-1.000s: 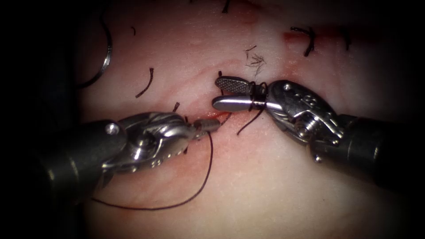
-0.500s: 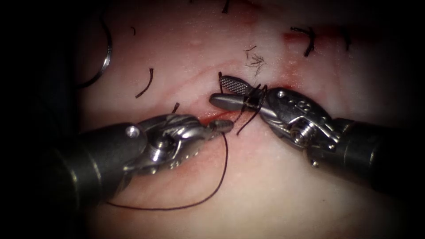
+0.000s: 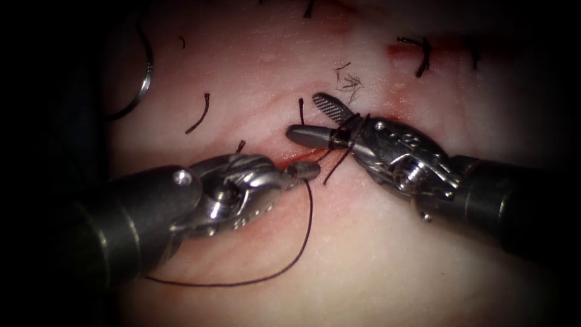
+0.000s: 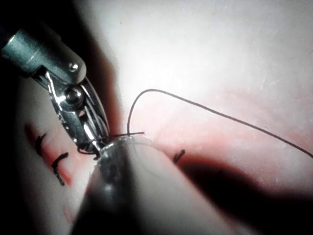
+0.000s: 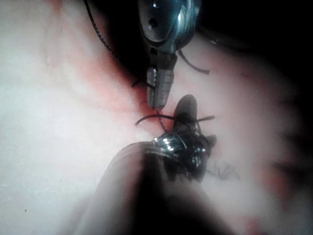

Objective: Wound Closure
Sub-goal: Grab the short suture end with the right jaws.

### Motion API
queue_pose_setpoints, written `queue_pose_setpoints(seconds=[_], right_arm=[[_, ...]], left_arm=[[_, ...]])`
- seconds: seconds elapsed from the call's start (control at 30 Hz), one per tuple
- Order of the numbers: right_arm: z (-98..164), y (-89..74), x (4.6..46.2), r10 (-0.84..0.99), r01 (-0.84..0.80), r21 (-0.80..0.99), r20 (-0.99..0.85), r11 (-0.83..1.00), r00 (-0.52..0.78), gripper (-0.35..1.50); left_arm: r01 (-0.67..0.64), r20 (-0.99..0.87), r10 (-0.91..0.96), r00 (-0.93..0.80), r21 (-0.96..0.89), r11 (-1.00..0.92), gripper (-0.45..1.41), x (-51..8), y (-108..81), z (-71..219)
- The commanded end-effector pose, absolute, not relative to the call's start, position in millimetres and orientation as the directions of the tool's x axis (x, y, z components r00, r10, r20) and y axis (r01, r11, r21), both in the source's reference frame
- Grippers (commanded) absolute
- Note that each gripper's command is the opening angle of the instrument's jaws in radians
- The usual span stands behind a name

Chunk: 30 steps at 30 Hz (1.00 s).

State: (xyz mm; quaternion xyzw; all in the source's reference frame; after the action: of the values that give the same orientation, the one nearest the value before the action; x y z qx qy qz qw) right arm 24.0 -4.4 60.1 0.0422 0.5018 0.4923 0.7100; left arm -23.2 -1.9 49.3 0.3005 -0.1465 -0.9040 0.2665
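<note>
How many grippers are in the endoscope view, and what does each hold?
2. Left gripper at the cut, shut on the thread. Right gripper beside it, open, holding nothing, thread wrapped round it. The needle lies out of the tissue, far left.

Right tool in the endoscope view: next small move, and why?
Probably ease the open right tool onto the short dark thread end standing by its tips and close. A dark thread loop is wound round its jaws; it grips nothing. The left tool is shut on the long strand by the red cut. The curved steel needle lies free, far left, on the pale tissue.
</note>
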Motion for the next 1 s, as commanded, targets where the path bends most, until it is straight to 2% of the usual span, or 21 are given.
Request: queue_pose_setpoints(seconds=[0.03, 0.17, 0.23, 0.27, 0.3, 0.33, 0.37, 0.53, 1.0], right_arm=[[60.6, -3.8, 25.3, 0.737, -0.656, 0.549, -0.676, 0.518, 0.017, 0.72], [61.2, -3.3, 26.4, 0.734, -0.649, 0.544, -0.679, 0.531, 0.031, 0.69], [61.4, -3.2, 26.8, 0.730, -0.647, 0.541, -0.682, 0.537, 0.036, 0.57], [61.5, -3.2, 26.9, 0.727, -0.648, 0.536, -0.686, 0.541, 0.039, 0.41], [61.5, -3.3, 26.9, 0.720, -0.647, 0.528, -0.692, 0.550, 0.047, 0.15], [61.4, -3.3, 26.9, 0.714, -0.646, 0.520, -0.698, 0.559, 0.055, -0.28], [61.4, -3.4, 26.9, 0.708, -0.638, 0.516, -0.703, 0.571, 0.065, -0.35], [61.7, -3.4, 27.3, 0.696, -0.609, 0.515, -0.713, 0.603, 0.087, -0.35], [60.9, -2.8, 27.0, 0.562, -0.583, 0.362, -0.802, 0.727, 0.203, -0.35]], left_arm=[[0.393, -0.466, -0.572, -0.675, 0.428, -0.814, -0.35, -23.7, -1.3, 49.6], [0.393, -0.467, -0.571, -0.675, 0.428, -0.814, -0.35, -23.7, -1.3, 49.6], [0.393, -0.467, -0.571, -0.675, 0.428, -0.814, -0.35, -23.7, -1.3, 49.6], [0.393, -0.467, -0.571, -0.675, 0.428, -0.814, -0.35, -23.7, -1.3, 49.6], [0.393, -0.467, -0.571, -0.675, 0.428, -0.814, -0.35, -23.7, -1.3, 49.6], [0.393, -0.467, -0.571, -0.675, 0.428, -0.814, -0.35, -23.7, -1.3, 49.6], [0.393, -0.467, -0.571, -0.675, 0.428, -0.814, -0.35, -23.7, -1.3, 49.6], [0.394, -0.469, -0.572, -0.673, 0.427, -0.814, -0.35, -23.7, -1.3, 49.5], [0.394, -0.472, -0.571, -0.672, 0.425, -0.815, -0.35, -23.5, -1.3, 49.2]])
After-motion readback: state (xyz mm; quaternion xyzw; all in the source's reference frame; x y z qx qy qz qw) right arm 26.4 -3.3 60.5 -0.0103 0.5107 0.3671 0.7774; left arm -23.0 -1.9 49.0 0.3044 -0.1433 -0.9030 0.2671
